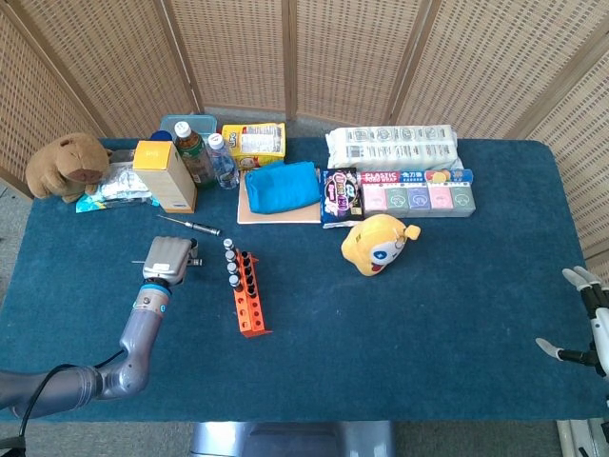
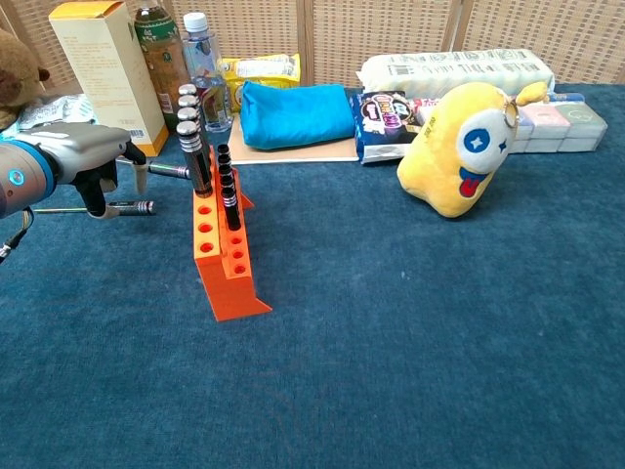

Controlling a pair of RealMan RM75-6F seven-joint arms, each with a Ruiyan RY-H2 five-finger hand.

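Wicker screens back the dark blue cloth-covered table [image 1: 457,314]. Yellow plush toy [image 2: 457,147] sits right of centre. Orange plastic tube rack [image 2: 223,259] holds several capped black tubes; my left hand [image 1: 168,257] hovers just beside it, fingers curled downward around a screwdriver. Another slim black-handled screwdriver [image 1: 190,225] lies just behind that hand. My right hand [image 1: 588,322] hangs above the right edge, fingers spread, empty.

Bright, even light; sharp focus.
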